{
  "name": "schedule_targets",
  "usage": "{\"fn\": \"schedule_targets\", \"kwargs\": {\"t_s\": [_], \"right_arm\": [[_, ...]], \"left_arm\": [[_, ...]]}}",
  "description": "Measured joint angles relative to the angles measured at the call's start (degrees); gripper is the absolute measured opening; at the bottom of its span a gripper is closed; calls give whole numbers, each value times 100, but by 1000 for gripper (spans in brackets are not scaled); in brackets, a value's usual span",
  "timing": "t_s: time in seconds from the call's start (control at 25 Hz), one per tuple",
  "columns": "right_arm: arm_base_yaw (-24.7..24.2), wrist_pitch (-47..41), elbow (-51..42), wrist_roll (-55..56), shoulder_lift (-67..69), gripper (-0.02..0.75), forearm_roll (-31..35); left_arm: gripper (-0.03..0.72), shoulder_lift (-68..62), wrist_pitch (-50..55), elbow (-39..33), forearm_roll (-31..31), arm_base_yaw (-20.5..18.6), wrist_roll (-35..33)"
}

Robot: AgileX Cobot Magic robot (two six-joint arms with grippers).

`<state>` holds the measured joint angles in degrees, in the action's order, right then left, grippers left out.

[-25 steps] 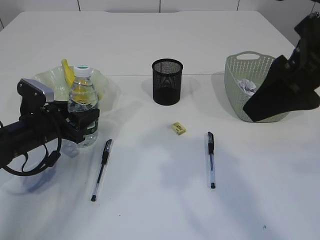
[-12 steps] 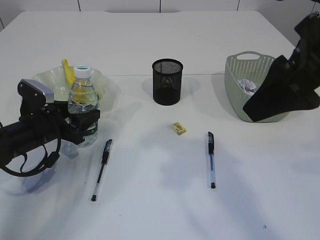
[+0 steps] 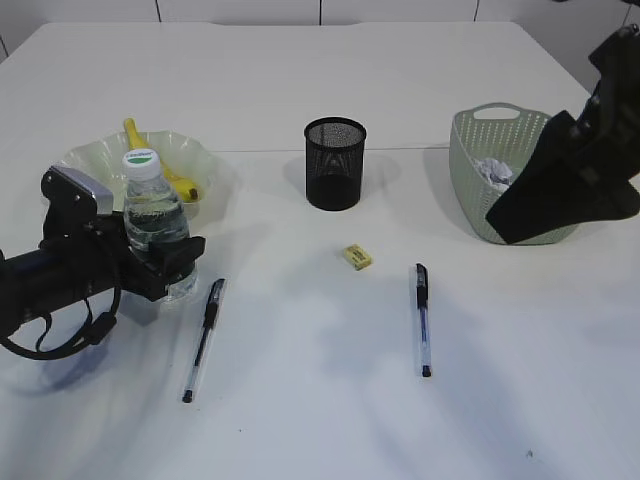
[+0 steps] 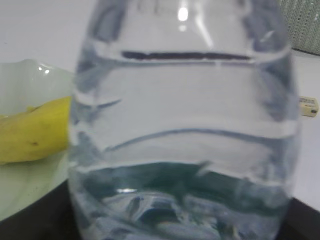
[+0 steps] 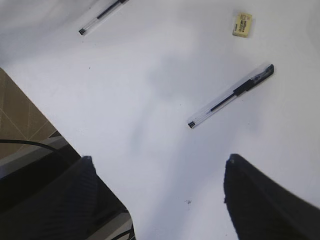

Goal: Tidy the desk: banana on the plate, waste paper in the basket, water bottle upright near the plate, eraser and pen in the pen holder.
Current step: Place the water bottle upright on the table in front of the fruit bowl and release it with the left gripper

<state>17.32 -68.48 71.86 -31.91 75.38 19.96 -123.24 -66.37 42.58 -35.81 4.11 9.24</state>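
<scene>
Here the left arm lies low along the bench, its left gripper (image 3: 172, 262) around the tilted water bottle (image 3: 153, 222), grip unclear. The bottle leans cap-up at the plate's (image 3: 215, 165) six o'clock. The right gripper (image 5: 160, 192) hangs open above the bench.

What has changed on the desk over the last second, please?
The left end effector has let the clear plastic water bottle tip leftward and slightly toward the camera, beside the pale green plate. Its jaws look to be widening. The two pens, yellow eraser, black mesh holder and right end effector stayed put.
</scene>
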Motion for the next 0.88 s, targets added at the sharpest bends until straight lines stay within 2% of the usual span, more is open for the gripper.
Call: {"fn": "schedule_targets", "kwargs": {"t_s": [0.24, 0.88], "right_arm": [[0, -7, 0, 8, 0, 589, 0], [0, -7, 0, 8, 0, 589, 0]], "left_arm": [[580, 118, 25, -114, 62, 0, 0], [582, 1012, 33, -153, 76, 0, 0]]}}
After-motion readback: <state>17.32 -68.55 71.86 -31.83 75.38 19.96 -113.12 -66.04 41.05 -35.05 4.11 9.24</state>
